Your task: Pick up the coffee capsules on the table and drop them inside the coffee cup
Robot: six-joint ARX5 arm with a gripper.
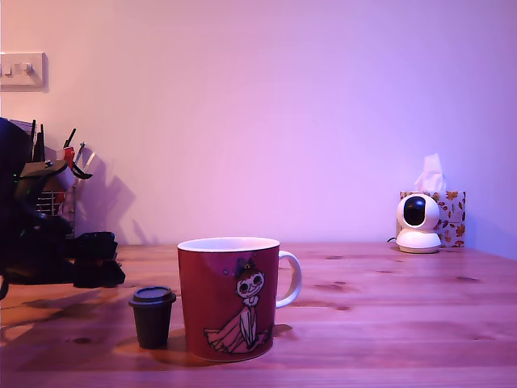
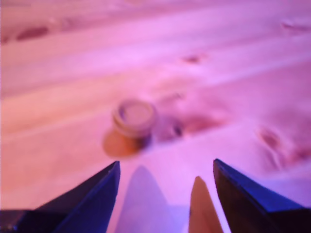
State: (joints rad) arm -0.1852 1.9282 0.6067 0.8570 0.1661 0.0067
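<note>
Capsule [image 1: 153, 316] stands upright just beside coffee cup [image 1: 229, 297].

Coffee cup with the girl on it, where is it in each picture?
Exterior view: the coffee cup stands low in the middle, with a capsule beside it on the exterior view's left.
Wrist view: the cup is not in it.
Shared landmark: the knotty wooden table.

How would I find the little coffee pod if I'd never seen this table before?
In the exterior view, look at the wooden table and find the big red coffee cup with a cartoon girl in a pink dress. Just to the cup's left stands the coffee capsule. It is dark, tapered with a wider rimmed top, and far shorter than the cup.
</note>
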